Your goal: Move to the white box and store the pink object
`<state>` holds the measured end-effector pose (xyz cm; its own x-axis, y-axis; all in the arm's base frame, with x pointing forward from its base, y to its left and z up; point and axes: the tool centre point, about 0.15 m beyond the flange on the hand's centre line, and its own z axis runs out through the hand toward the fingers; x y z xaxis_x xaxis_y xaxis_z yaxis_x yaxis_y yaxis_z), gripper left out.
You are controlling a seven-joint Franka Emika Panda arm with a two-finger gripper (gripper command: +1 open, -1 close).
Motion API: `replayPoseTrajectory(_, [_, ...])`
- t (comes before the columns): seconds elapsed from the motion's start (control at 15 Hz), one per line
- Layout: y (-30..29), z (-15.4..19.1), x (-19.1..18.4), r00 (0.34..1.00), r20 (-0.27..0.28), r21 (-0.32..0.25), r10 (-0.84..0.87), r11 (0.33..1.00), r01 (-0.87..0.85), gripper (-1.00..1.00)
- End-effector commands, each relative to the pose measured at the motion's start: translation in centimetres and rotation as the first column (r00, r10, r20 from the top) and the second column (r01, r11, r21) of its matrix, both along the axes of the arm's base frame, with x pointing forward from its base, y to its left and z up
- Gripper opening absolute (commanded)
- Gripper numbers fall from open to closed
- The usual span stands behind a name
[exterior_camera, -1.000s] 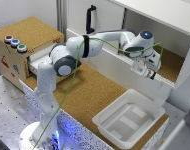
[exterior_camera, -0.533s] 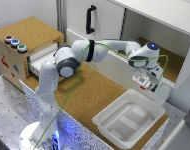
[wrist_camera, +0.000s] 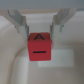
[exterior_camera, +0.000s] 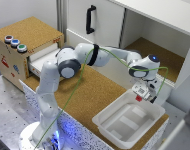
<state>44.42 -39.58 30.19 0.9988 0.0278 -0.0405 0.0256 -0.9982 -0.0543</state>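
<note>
Cork-topped counter (exterior_camera: 90,95) in the exterior view, with a white box (exterior_camera: 129,120) at its near end, toward the exterior view's right. White arm (exterior_camera: 95,55) stretched across the counter, gripper (exterior_camera: 140,96) hanging just above the box's far rim. Small red speck between the fingertips there: the pink block (exterior_camera: 139,98), lifted clear of the counter. Box floor ribbed and apparently bare. Wooden box with coloured buttons (exterior_camera: 25,50) well apart at the exterior view's left; white cabinet (exterior_camera: 95,20) behind.

Pinkish-red block (wrist_camera: 40,46) filling the middle of the wrist view, marked with a letter A and a dark bar. Two grey fingers (wrist_camera: 21,21) pressed against opposite sides of it, so pincer narrowed onto the block and holding it. Pale, blurred surface beneath, probably the box's rim or wall; exact spot hard to tell.

Judged progress: pick-up done, carry to the box nearly done. Left to do: shifting a little further over the box's floor, lowering, letting go of the block inside.
</note>
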Motion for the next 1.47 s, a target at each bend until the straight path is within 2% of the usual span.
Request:
replayPoseTrajectory(0.0, [1.2,-5.9,0.5,0.996,-0.088,-0.068,0.007,0.998,-0.013,-1.00])
replayPoseTrajectory(0.2, [1.4,-7.3,0.3,0.994,-0.106,-0.074,-0.002,0.997,-0.006,-1.00])
replayPoseTrajectory(0.33, [1.3,-6.9,0.5,0.996,-0.082,-0.093,-0.018,0.996,0.011,-1.00])
replayPoseTrajectory(0.4, [1.3,-6.5,0.6,0.998,-0.067,-0.116,-0.009,0.993,0.001,1.00])
replayPoseTrajectory(0.6, [0.7,-5.6,0.5,0.998,-0.051,-0.138,-0.030,0.990,0.022,1.00])
replayPoseTrajectory(0.8, [0.7,-2.9,0.6,0.999,-0.015,-0.132,-0.045,0.990,0.042,1.00])
replayPoseTrajectory(1.07, [2.6,3.6,1.9,0.998,0.060,-0.100,-0.029,0.994,0.035,1.00])
replayPoseTrajectory(1.4, [5.7,11.8,5.6,0.984,0.175,-0.048,-0.019,0.998,0.028,1.00])
